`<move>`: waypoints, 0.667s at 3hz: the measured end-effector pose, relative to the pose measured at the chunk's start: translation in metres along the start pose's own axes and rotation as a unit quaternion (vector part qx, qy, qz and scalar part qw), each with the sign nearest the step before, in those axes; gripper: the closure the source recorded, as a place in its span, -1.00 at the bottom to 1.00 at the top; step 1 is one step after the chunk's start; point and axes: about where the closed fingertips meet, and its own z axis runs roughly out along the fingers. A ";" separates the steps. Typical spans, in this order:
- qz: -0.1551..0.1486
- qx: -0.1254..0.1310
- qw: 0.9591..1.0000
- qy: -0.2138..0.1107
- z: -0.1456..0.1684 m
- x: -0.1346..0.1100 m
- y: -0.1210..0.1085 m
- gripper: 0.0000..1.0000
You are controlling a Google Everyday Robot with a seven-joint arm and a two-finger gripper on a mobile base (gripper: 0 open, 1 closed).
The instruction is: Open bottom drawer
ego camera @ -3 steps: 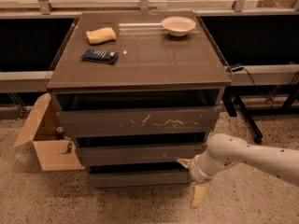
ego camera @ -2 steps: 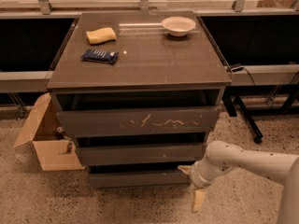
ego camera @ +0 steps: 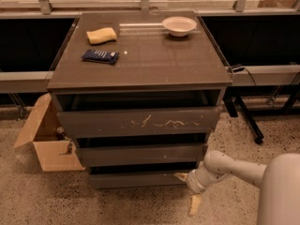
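Observation:
The bottom drawer [ego camera: 136,179] is the slimmest dark grey-brown flat front, lowest in the cabinet [ego camera: 140,64], just above the floor. Above it are the mid-sized plain front [ego camera: 140,154] and the wide front with white scratch marks [ego camera: 138,122]. My gripper [ego camera: 188,190] is at the bottom drawer's right end, on the white arm [ego camera: 234,168] that comes in from the lower right. It is open: one tan finger [ego camera: 182,176] lies at the drawer's upper right corner, the other [ego camera: 194,204] points down toward the floor. It holds nothing.
A yellow sponge [ego camera: 101,35], a blue packet [ego camera: 99,56] and a white bowl [ego camera: 179,26] sit on the cabinet top. An open cardboard box [ego camera: 47,146] stands on the floor at the left. A black stand leg [ego camera: 246,121] is at the right. Speckled floor lies in front.
My arm has dropped lower and moved slightly left, bringing the gripper down from the middle drawer's height to the bottom drawer's right end. The drawers have not visibly moved.

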 end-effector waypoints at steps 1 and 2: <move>-0.006 -0.002 1.000 -0.006 0.011 0.001 -0.006 -1.00; -0.022 0.002 0.999 -0.023 0.033 0.004 -0.027 -1.00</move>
